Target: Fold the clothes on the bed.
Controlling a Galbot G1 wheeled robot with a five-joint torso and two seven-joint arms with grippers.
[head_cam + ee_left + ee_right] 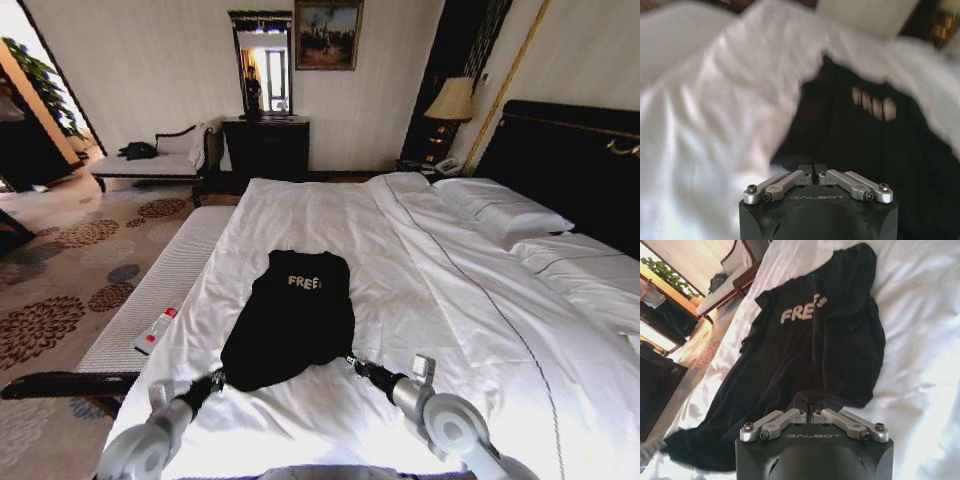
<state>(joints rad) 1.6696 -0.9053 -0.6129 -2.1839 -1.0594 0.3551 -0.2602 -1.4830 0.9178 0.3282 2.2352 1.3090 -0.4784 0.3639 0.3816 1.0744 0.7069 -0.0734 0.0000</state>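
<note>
Black T-shirt (290, 320): lying rumpled on the white bed (420, 300), "FREE!" chest lettering facing up, sleeves tucked in.
Left tool (217, 380): sitting at the T-shirt's near left hem corner, fingers pressed together and pinching the T-shirt's edge (812, 167).
Right tool (350, 361): sitting at the T-shirt's near right hem corner, fingers closed, gripping the T-shirt's hem (811, 407).

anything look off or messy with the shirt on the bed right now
The black T-shirt lies rumpled on the bed, not flat: its sleeves are tucked in and the last letters of the chest print are creased over. The left gripper and right gripper are both shut on its near hem. Nothing looks torn or spilled.
</note>
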